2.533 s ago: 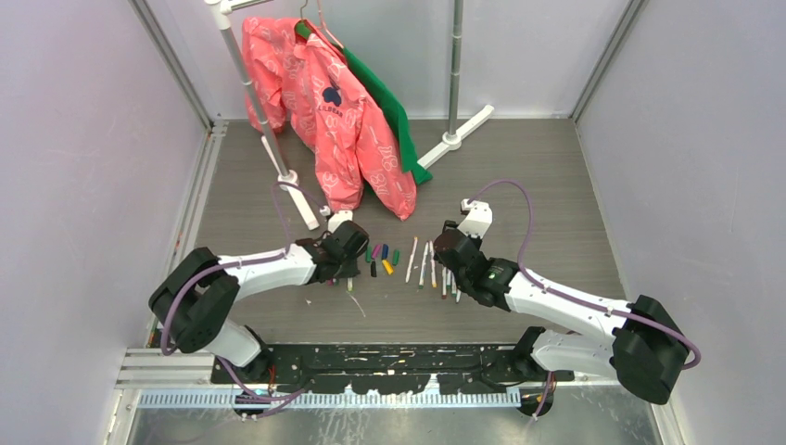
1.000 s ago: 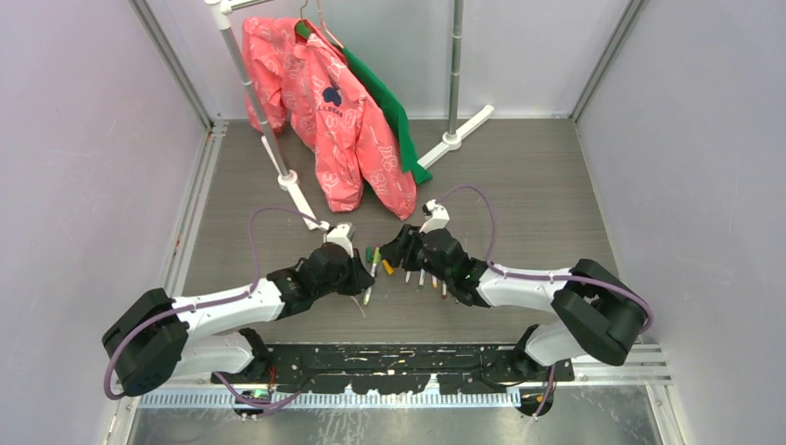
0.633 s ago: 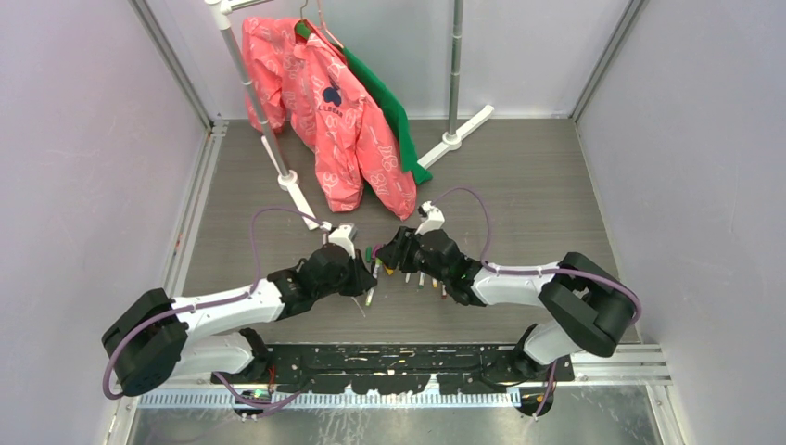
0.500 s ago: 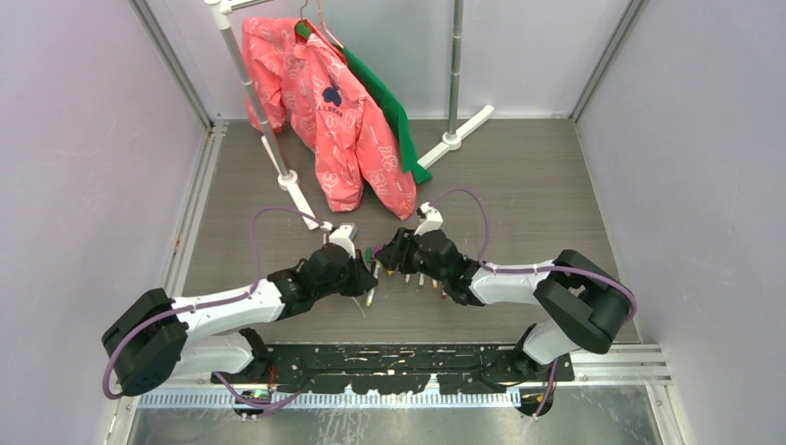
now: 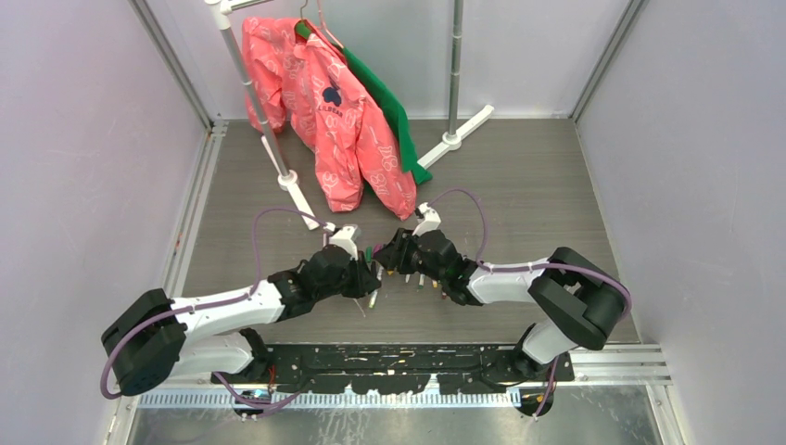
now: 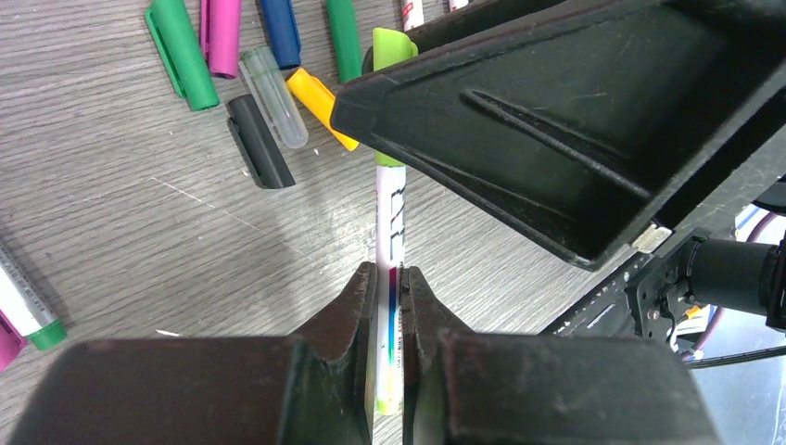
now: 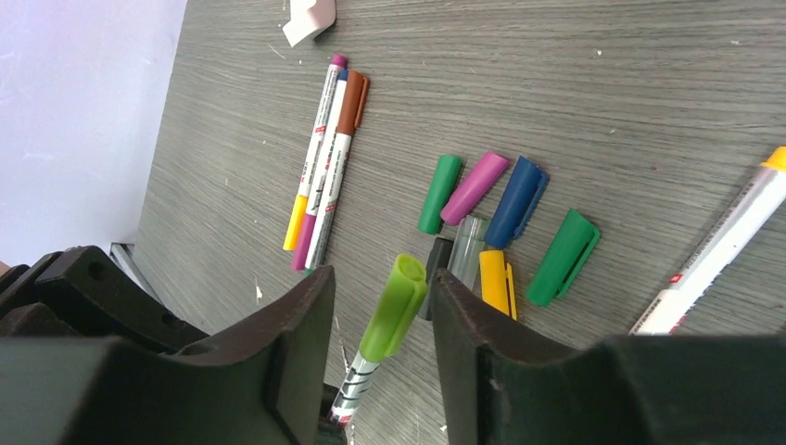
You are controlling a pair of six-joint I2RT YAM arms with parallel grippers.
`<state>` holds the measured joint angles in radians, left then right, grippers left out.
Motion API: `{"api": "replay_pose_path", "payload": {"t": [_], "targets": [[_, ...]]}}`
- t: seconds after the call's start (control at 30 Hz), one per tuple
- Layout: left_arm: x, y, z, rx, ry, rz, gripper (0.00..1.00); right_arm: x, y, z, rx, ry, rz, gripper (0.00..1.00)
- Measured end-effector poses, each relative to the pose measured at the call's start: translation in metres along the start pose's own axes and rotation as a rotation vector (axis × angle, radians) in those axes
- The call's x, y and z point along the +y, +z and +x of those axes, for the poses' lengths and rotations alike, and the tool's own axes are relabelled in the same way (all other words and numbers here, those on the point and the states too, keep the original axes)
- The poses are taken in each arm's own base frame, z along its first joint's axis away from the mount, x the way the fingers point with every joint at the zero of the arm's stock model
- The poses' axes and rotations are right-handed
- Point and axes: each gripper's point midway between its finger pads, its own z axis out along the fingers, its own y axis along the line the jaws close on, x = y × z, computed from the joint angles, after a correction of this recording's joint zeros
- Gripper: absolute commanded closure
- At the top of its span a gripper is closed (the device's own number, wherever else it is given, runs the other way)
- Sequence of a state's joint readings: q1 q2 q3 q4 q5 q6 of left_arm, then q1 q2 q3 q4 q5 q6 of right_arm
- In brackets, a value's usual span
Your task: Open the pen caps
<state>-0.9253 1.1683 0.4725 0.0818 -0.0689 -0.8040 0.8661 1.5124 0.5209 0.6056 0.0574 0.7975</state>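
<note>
Over grey table, left hand clamps pen; right hand, parted, straddles cap.

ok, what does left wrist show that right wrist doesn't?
Left wrist only: the left claw shut on the white barrel.
Right wrist only: both fingers of the right claw, open on either side of the lime cap, plus a brown-capped pen lying farther off.
Both: that lime cap on its pen, and the loose caps lying beside it.
</note>
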Motion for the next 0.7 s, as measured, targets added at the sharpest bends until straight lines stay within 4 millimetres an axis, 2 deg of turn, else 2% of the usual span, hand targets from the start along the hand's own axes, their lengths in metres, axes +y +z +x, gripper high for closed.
{"api": "replay_pose_path", "payload": {"t": [0.07, 0.17, 0.2, 0.23, 0.3, 0.4, 0.47, 0.57, 0.7], "targets": [[-0.002, 0.000, 0.000, 0.000, 0.001, 0.007, 1.00, 0.001, 0.000, 0.000, -0.002, 0.003, -0.003, 0.63], [-0.003, 0.000, 0.000, -0.001, 0.002, 0.009, 1.00, 0.002, 0.001, -0.001, -0.004, 0.007, -0.010, 0.85], [-0.003, 0.000, 0.000, -0.001, 0.001, 0.010, 1.00, 0.003, 0.001, -0.002, -0.006, 0.014, -0.011, 0.95], [-0.003, 0.000, 0.000, 0.000, -0.001, 0.012, 1.00, 0.006, 0.001, -0.003, -0.009, 0.027, -0.023, 0.98], [-0.004, 0.001, 0.000, -0.002, -0.003, 0.014, 0.98, 0.012, 0.001, -0.006, -0.022, 0.029, -0.047, 0.99], [-0.003, 0.002, 0.000, -0.001, -0.005, 0.012, 0.80, 0.011, 0.001, -0.006, -0.019, 0.031, -0.048, 0.99], [-0.003, 0.004, 0.001, 0.001, -0.007, 0.012, 0.74, 0.011, 0.001, -0.005, -0.017, 0.031, -0.048, 0.99], [-0.001, 0.007, 0.004, 0.011, -0.010, 0.004, 0.70, 0.011, 0.001, -0.004, -0.011, 0.031, -0.049, 0.99], [0.001, 0.011, 0.007, 0.021, -0.021, -0.004, 0.71, 0.011, 0.000, -0.003, -0.007, 0.030, -0.051, 0.99]]}}
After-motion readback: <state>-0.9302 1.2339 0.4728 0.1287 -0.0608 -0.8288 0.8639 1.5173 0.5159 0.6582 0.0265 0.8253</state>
